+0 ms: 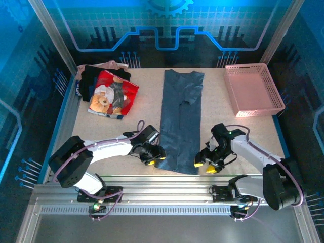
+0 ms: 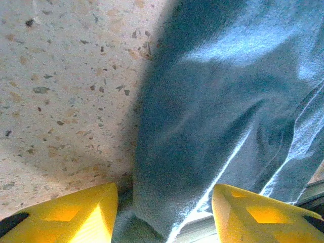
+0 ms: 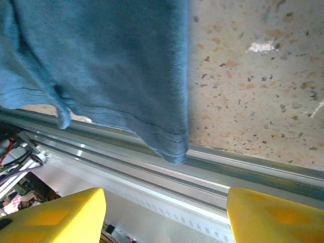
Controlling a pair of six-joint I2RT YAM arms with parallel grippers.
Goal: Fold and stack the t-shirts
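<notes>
Mid-table, the slate-blue t-shirt (image 1: 181, 121) lies as a long narrow strip running from the far side to the near edge, one sleeve folded in across the upper part. Its near hem reaches the table's front edge; in the right wrist view the shirt (image 3: 101, 66) has a corner drooping over the metal rail (image 3: 243, 167). Left gripper (image 1: 154, 159) sits at the near-left corner of the strip, jaws part open. In the left wrist view its yellow fingers (image 2: 81, 212) stand either side of the shirt's (image 2: 217, 111) hem corner, cloth in the gap but not pinched. Right gripper (image 1: 205, 167) sits just off the near-right corner, spread wider, with nothing between its fingers (image 3: 61, 215); the shirt corner is beyond the tips. Far-left corner of the table (image 1: 126, 124): red t-shirt with teddy-bear print (image 1: 112, 95) lies on top of a loose pile, black t-shirt (image 1: 91, 81) under it, beige t-shirt (image 1: 109, 66) behind. Far-right: pink lattice basket (image 1: 255, 112), well apart from the strip.
</notes>
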